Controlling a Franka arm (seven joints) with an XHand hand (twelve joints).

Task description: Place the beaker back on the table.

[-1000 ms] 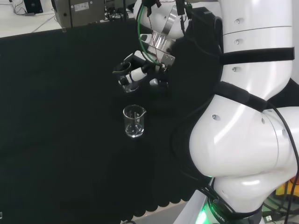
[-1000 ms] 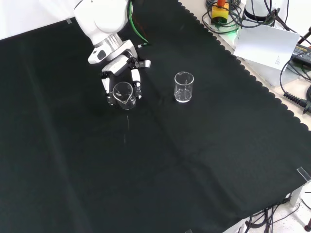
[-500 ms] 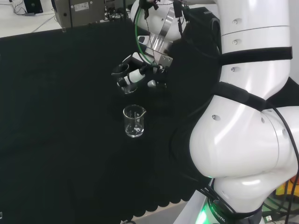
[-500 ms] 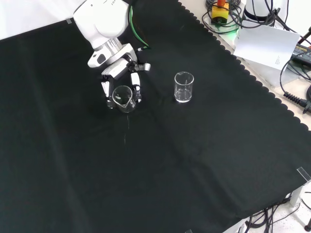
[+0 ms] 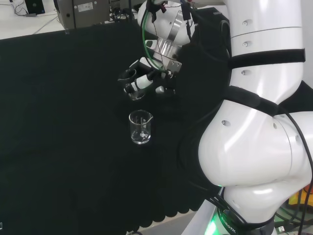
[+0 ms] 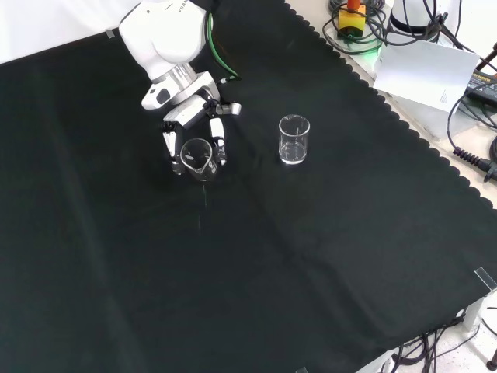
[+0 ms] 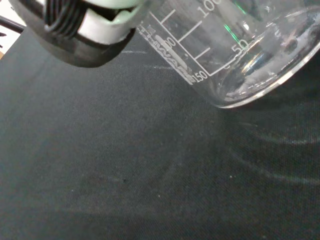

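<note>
In the head view, the hand (image 5: 146, 78), black with white segments, hangs above the desk (image 5: 58, 122) just left of the arm's big glossy white links. Its fingers (image 5: 128, 74) are curled round a small clear glass beaker (image 5: 136, 91), which is tilted and looks to be clear of the cloth, though the glass is hard to make out against the black. A second beaker (image 5: 140, 128), a straight-walled clear cylinder with a pouring lip, stands upright on the cloth nearer the camera, apart from the hand. The cloth is matt black with a scalloped near edge; grey equipment boxes and cables stand beyond its far edge.

In the front view, the hand (image 6: 190, 116) comes down from the top, and its black-tipped fingers (image 6: 220, 148) clasp the held beaker (image 6: 197, 158) on both sides, with the round mouth turned towards the camera. The second beaker (image 6: 294, 140) stands upright to its right, well apart. The cloth (image 6: 272, 272) is smooth with faint creases; past its scalloped right edge lie cables, a white sheet and a light floor.

In the wrist view, the held beaker (image 7: 235, 50) is close and large, its clear wall printed with white graduation marks and its thick rounded base tilted over the finely woven dark cloth (image 7: 125, 175). A ribbed black and pale finger (image 7: 85, 30) presses against its wall.
</note>
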